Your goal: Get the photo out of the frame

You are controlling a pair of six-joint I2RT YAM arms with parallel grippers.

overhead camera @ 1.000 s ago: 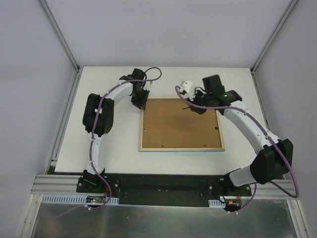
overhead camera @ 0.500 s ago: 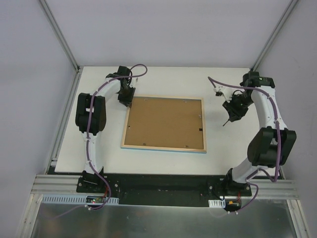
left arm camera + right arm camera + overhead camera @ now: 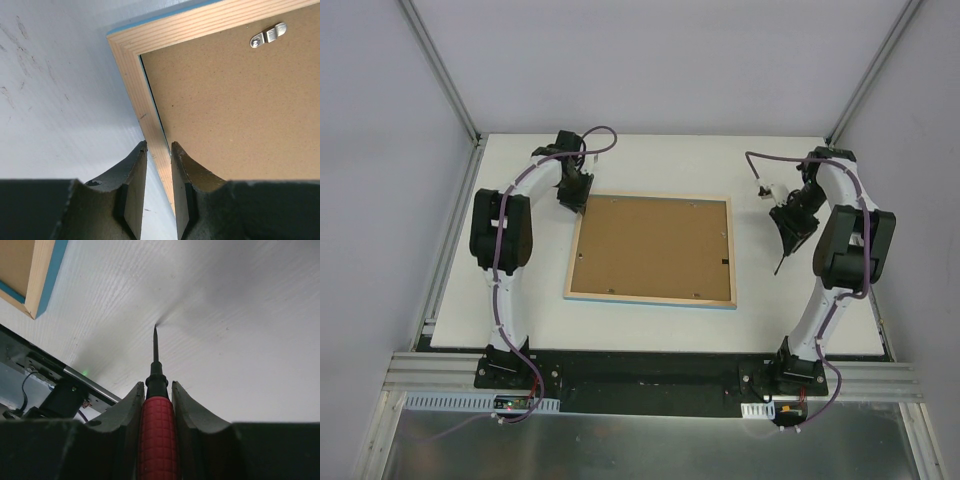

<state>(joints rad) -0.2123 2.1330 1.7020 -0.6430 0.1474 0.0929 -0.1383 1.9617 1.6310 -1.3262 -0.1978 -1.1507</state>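
Note:
The frame (image 3: 650, 298) lies face down on the white table, pale wood edges up, with the brown backing board (image 3: 650, 245) still in it. The photo is hidden under the board. My left gripper (image 3: 572, 200) is at the frame's far left corner. In the left wrist view its fingers (image 3: 159, 145) are closed on the frame's left wood edge (image 3: 135, 55). My right gripper (image 3: 788, 235) is right of the frame and apart from it, shut on a red-handled screwdriver (image 3: 156, 410). The screwdriver's tip points down at the bare table.
A small metal turn clip (image 3: 268, 36) sits on the backing board near the far edge. The frame's near right corner (image 3: 45, 275) shows in the right wrist view. The table's near edge and a metal rail (image 3: 75, 377) show at the lower left of that view.
The frame slid left with my left gripper on it. My right gripper left the frame's far edge and swung right, and now points the screwdriver down at the table.

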